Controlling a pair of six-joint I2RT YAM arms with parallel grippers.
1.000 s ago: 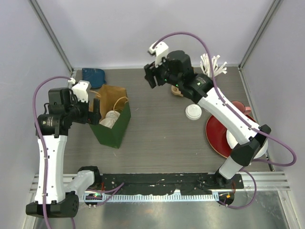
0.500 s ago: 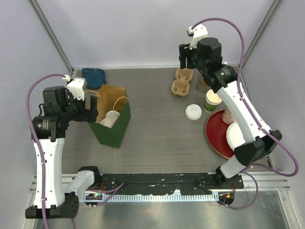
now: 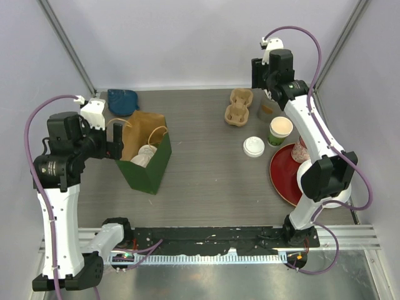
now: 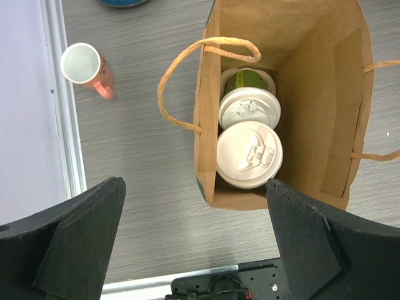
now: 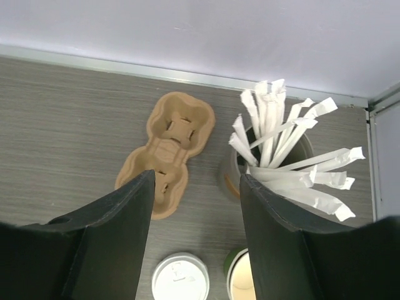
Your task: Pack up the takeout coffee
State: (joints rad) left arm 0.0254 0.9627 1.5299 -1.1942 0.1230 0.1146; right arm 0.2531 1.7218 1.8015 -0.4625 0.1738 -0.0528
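Two takeout coffee cups with white lids (image 4: 249,154) (image 4: 249,110) stand side by side inside the open paper bag (image 4: 312,94). The bag is brown inside and green outside (image 3: 153,172), and one lid shows in the top view (image 3: 147,152). My left gripper (image 4: 194,250) is open and empty. It hovers above the bag's near edge, at the bag's left side in the top view (image 3: 119,140). My right gripper (image 5: 197,244) is open and empty. It is raised at the back right (image 3: 258,76), above the carrier and the straw cup.
A brown pulp cup carrier (image 5: 169,147) lies beside a cup of wrapped straws (image 5: 278,147). A loose white lid (image 3: 253,147) lies next to a lidless green cup (image 3: 280,131). A red plate (image 3: 284,178) is at right. A pink mug (image 4: 84,65) and a blue object (image 3: 122,100) are left of the bag.
My right arm has swung from the back centre to the back right corner and turned over the carrier and straws. My left arm has drawn back a little to the left.
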